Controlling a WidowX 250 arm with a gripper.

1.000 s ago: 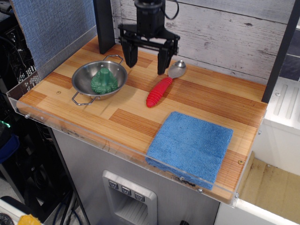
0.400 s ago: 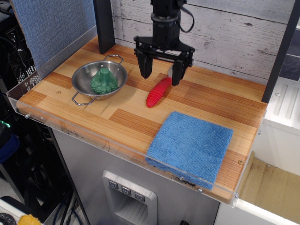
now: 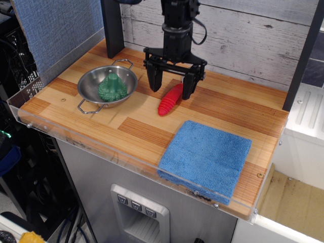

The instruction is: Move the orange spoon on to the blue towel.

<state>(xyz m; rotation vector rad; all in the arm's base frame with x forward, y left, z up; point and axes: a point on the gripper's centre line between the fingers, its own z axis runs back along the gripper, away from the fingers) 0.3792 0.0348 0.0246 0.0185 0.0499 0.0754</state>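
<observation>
The orange spoon (image 3: pixel 169 100) lies on the wooden table, its ribbed red-orange handle pointing toward the front left; its metal bowl is hidden behind my gripper. My gripper (image 3: pixel 172 88) is open and hangs low over the upper part of the handle, one finger on each side of it. The blue towel (image 3: pixel 206 157) lies folded at the front right of the table, a short way in front of the spoon and apart from it.
A steel bowl (image 3: pixel 104 90) with a green ridged object (image 3: pixel 112 87) in it stands at the left. A clear plastic rim (image 3: pixel 101 147) runs along the table's front edge. A dark post (image 3: pixel 112 25) and a wooden wall stand behind.
My gripper has moved right and down from beside the steel bowl to over the spoon's handle, now covering the spoon's metal bowl. The spoon and towel have not moved.
</observation>
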